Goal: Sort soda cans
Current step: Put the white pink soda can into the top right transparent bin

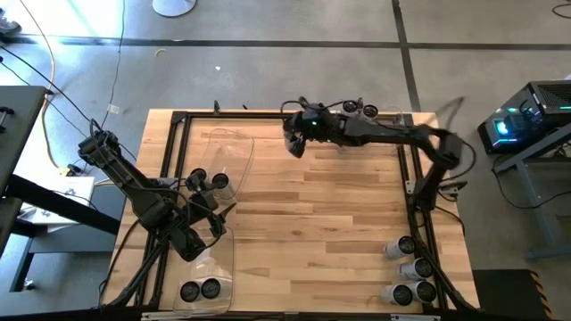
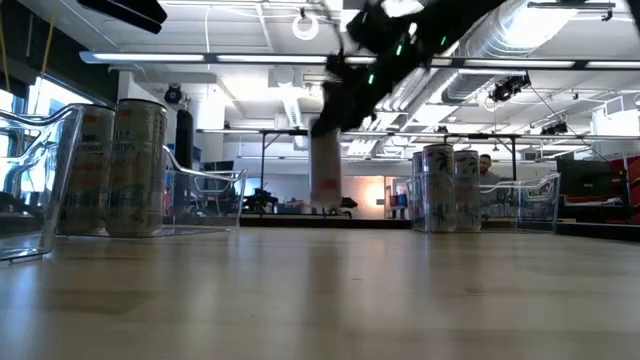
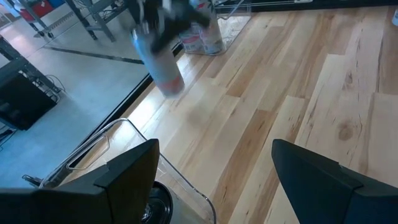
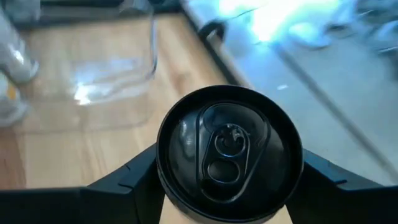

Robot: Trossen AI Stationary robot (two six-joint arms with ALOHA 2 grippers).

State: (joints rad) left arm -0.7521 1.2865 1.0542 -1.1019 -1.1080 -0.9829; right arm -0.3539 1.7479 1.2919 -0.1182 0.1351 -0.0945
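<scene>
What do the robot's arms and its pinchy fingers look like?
Both arms are dark, almost black, built from jointed sections. The right arm has small green lights on it and thin black cables along it. The left gripper ends in two flat, wedge-shaped black fingers.

No lettering I can read anywhere. The soda cans [image 2: 112,168] in the clear bin [image 2: 40,180] near my tabletop's edge carry printed wrappers, too blurred to make out. Same for the far pair of cans [image 2: 446,188]. The can top [image 4: 229,152] under my right wrist shows only a tab, no words.
</scene>
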